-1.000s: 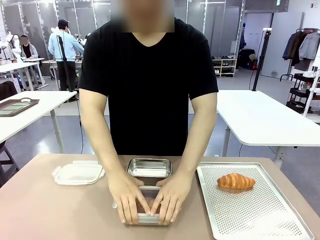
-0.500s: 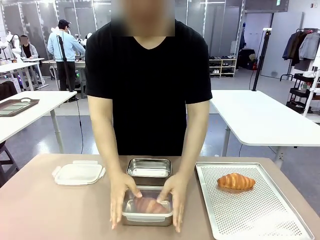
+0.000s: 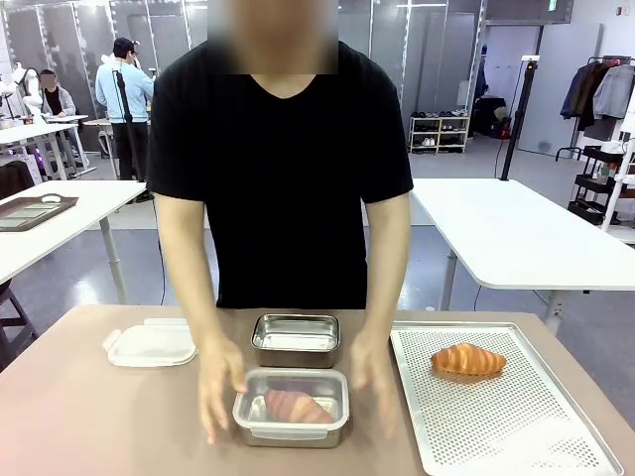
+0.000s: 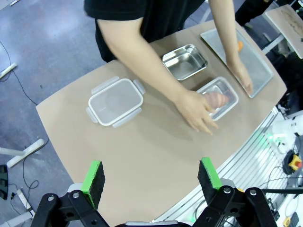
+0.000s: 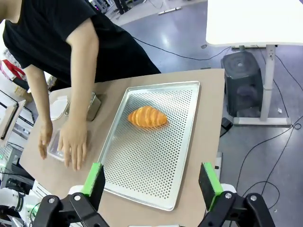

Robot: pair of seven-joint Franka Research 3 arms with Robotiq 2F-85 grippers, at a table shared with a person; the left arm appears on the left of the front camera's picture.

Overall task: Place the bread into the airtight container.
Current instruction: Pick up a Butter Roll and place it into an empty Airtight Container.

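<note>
Right wrist view: my right gripper [image 5: 150, 179] gapes empty, facing the croissant [image 5: 147, 116] on the right tray [image 5: 156, 161], ready to pick. My left gripper [image 4: 151, 176] is open too. The person's hands [image 3: 220, 385] flank the near container [image 3: 291, 428].

The perforated silver metal tray [image 3: 496, 416] looked matt, the open rectangular steel tin [image 3: 295, 357] glossy, the white translucent plastic lid [image 3: 151, 344] smooth, the tan bench [image 3: 89, 416] matt, the golden croissant [image 3: 467, 359] shiny-crusted.

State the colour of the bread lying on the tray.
Golden orange-brown bread; clearest in the right wrist view, on the silver tray.
</note>
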